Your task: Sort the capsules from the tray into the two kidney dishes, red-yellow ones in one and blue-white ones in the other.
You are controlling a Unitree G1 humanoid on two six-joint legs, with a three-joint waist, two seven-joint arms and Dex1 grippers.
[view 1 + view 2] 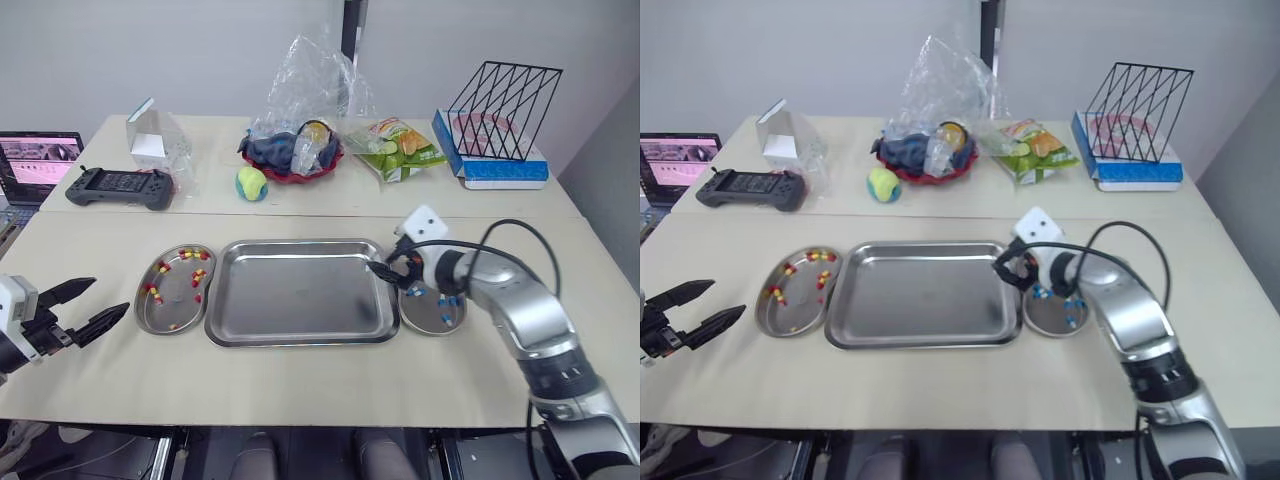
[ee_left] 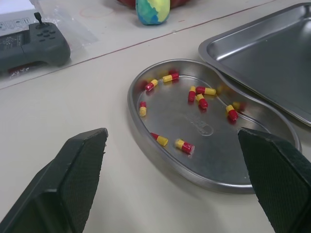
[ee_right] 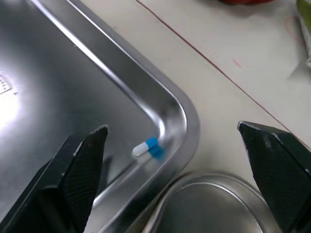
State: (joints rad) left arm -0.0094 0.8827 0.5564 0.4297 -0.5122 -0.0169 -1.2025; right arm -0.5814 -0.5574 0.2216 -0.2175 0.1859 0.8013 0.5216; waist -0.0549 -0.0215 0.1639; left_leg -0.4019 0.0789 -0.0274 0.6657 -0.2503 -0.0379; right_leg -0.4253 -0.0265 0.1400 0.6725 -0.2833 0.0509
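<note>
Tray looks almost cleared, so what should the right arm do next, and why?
Probably lower the open right gripper onto the blue-white capsule in the corner of the tray and close; it seems the last one left there.

The tray [image 1: 300, 295] floor lies bare and free from above. One blue-white capsule [image 3: 148, 147] sits tight in its far right corner against the raised rim. The right kidney dish [image 1: 428, 326] stands just beside that corner, so the right end effector [image 3: 170, 128], fingers spread, has walls on two sides. Bare counter [image 1: 120, 370] separates the left end effector [image 1: 108, 297] from the left kidney dish [image 1: 141, 308].
</note>
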